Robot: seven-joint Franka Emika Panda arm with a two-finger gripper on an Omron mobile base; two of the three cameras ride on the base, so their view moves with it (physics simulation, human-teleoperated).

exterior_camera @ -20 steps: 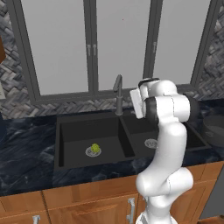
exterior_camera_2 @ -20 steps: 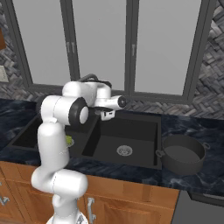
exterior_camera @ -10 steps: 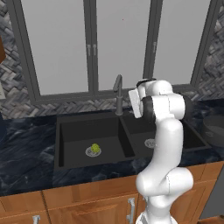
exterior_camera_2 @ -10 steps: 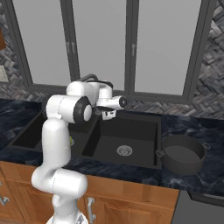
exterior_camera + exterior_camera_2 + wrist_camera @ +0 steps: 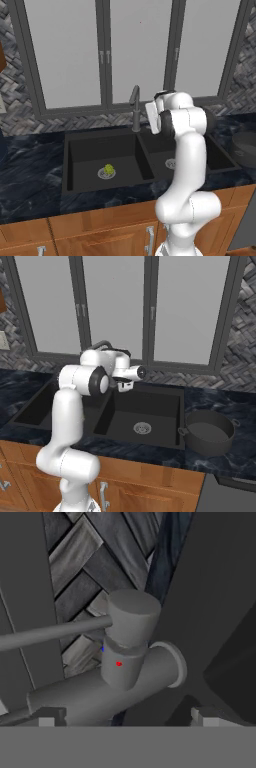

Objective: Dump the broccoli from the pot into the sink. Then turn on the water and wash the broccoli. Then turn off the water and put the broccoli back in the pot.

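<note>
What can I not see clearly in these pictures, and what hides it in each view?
- Pot: cut off by the right edge of the left base view.
- Broccoli: too small in the left base view to tell its details.
- Left basin of the sink: mostly behind the arm in the right base view.
- Gripper: half hidden by the hand in the right base view.
- Faucet: spout cut off in the hand view.

yellow-green broccoli (image 5: 108,169), matte black sink (image 5: 75,165), dark grey pot (image 5: 209,432), grey faucet (image 5: 135,106).
</note>
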